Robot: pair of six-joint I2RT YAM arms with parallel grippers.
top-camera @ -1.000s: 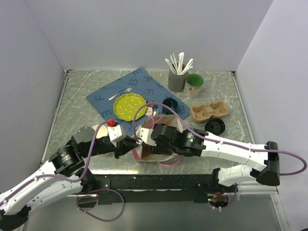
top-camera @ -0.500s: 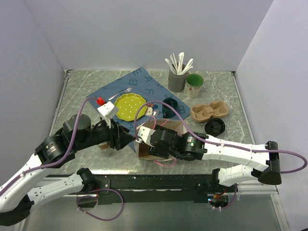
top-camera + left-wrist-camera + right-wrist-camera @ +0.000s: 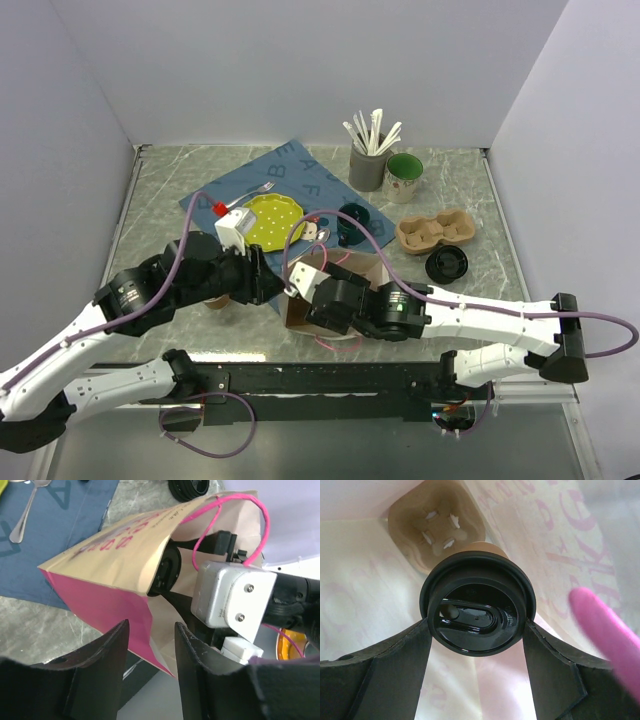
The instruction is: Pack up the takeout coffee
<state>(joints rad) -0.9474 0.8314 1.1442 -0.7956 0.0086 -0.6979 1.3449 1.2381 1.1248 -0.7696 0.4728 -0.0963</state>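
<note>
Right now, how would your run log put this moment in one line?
right hand: gripping takeout coffee, inside paper bag | left hand: open, at bag's edge | coffee: not yet released

I see the takeout coffee [image 3: 477, 610] lid-on: a brown kraft cup under a round black lid (sip slot showing), inside the paper bag [image 3: 535, 525], seemingly over a pulp carrier [image 3: 437, 522].

Top view: the takeout coffee [image 3: 477, 605] and the fingertips of the right gripper [image 3: 476, 632] lie hidden inside the paper bag [image 3: 298, 312]. Right wrist view: the lid [image 3: 470, 645] conceals nearly all of the cup's brown body; the pink handle [image 3: 605, 630] is blurred. Left wrist view: the spoon [image 3: 27, 510] is cut by the upper edge.
</note>
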